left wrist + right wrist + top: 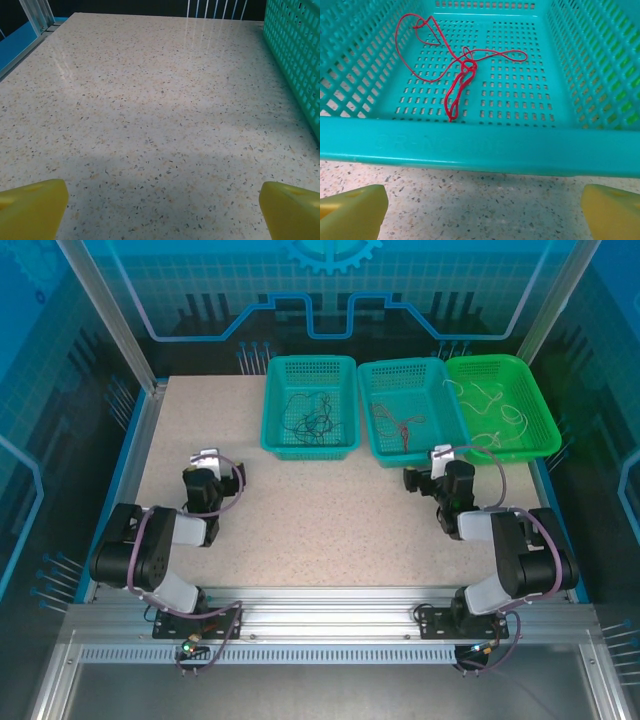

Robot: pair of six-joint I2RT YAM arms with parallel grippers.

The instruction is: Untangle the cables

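Three baskets stand in a row at the far side of the speckled table, and the cables lie sorted in them by colour. The black cables are in the left teal basket, the red cables in the middle teal basket, and the white cables in the green basket. The left gripper hangs over bare table, well short of the left teal basket, its yellow fingers spread wide with nothing between them. The right gripper sits just in front of the middle teal basket's near rim, its fingers likewise spread and empty. From its wrist camera the red cables show as loose loops meeting in a knot on the basket floor.
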